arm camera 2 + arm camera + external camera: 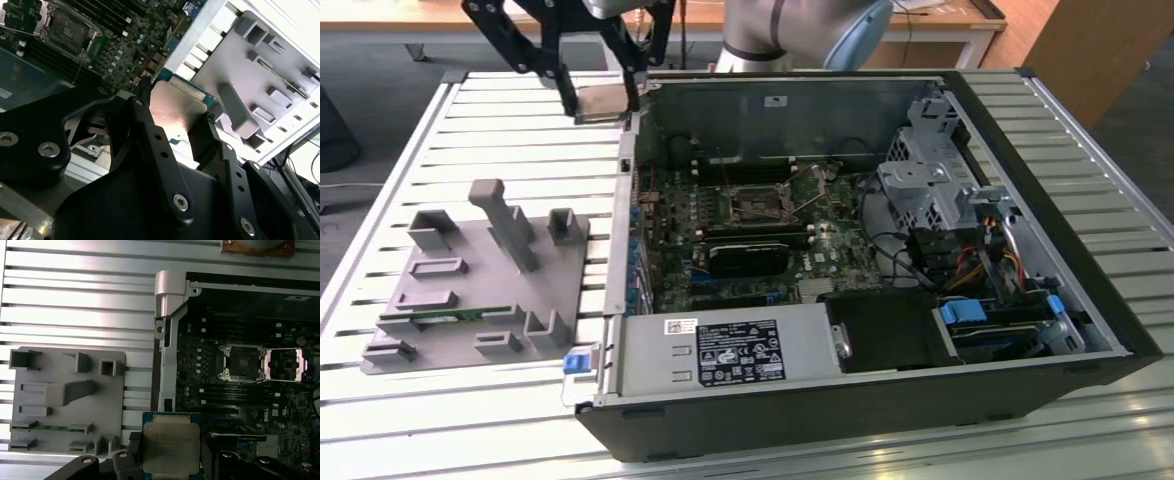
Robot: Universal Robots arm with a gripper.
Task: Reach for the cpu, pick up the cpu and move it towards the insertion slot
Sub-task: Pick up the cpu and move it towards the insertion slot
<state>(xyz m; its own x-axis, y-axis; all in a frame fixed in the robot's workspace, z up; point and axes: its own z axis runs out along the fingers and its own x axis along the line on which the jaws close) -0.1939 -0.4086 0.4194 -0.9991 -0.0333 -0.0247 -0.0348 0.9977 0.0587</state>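
Silvery cpu (171,446) clamped between the black fingers (150,135) of the pincer (603,105), its jaws closed on opposite edges of the chip. In the exterior view the pincer hangs above the slatted metal bench (520,130), just outside the open computer case (1067,200), apparently clear of its wall. Insertion slot (754,201) lies on the motherboard, well apart from the chip. Grey plastic tray (467,290) rests on the bench beside the case.
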